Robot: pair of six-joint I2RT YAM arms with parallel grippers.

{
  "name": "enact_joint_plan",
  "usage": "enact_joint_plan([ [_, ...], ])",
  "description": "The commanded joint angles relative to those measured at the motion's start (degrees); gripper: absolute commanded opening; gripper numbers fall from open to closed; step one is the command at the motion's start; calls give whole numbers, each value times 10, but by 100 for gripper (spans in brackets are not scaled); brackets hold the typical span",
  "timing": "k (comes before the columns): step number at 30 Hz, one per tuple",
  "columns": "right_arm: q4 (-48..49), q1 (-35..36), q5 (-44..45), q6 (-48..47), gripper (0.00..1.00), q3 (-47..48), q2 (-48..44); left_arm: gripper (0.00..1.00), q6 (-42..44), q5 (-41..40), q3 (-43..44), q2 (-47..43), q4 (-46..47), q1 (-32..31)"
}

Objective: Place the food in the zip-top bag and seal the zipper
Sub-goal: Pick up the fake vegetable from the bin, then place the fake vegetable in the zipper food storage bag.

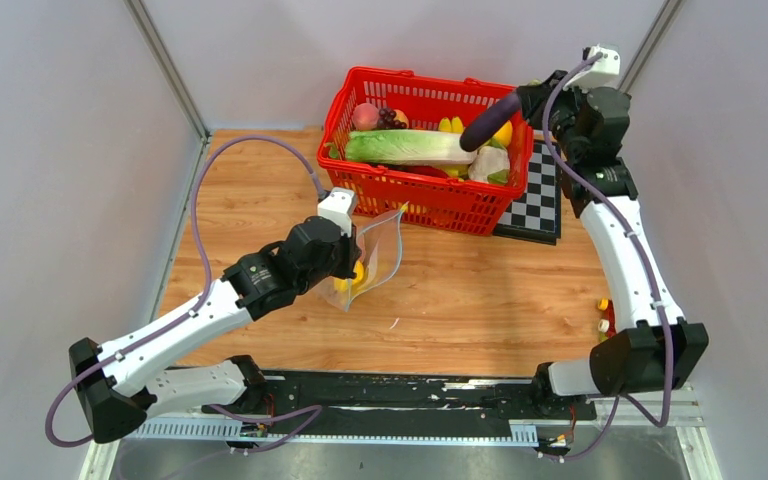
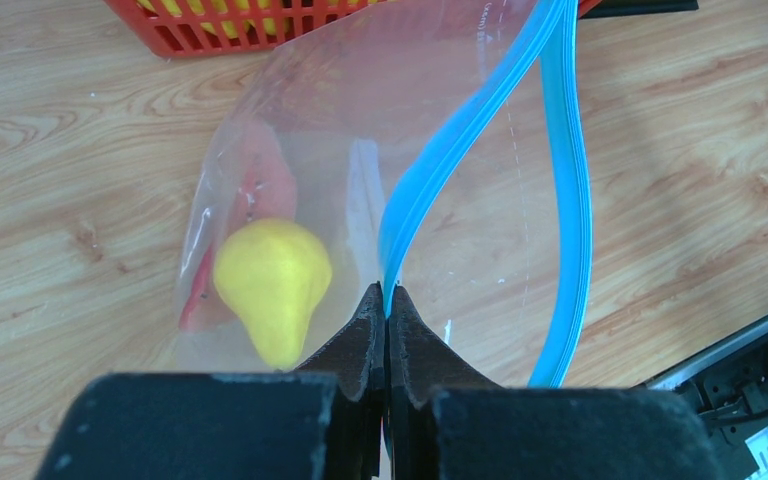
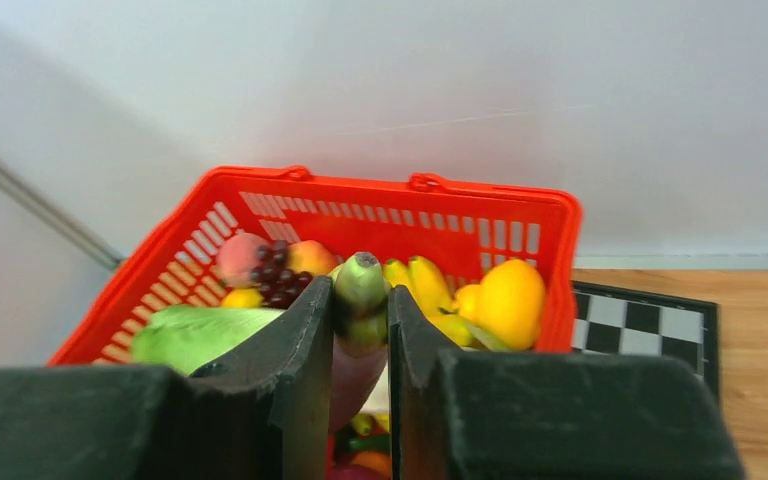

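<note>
Left wrist shows unreadable print [image 2: 482, 18] on zip-top bag [image 2: 360, 120].

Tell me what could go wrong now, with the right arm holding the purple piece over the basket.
1. The right gripper grips the long purple eggplant only near its green stem end, so it could swing or slip out.
2. The left gripper pinches just one lip of the zipper; the zip-top bag gapes only partly, so the eggplant might catch the edge or pull the bag free.
</note>
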Motion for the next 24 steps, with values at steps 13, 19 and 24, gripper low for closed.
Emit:
enact_joint_plan([
  [13,132,3,-309,165,0,-171,-135,0,-7,0,-6,-5,23,2],
  [19,199,43,-303,179,0,-245,-184,0,-9,7,-5,1,29,2],
  [24,198,54,-294,159,0,-253,-233,0,-8,11,1,7,32,2],
])
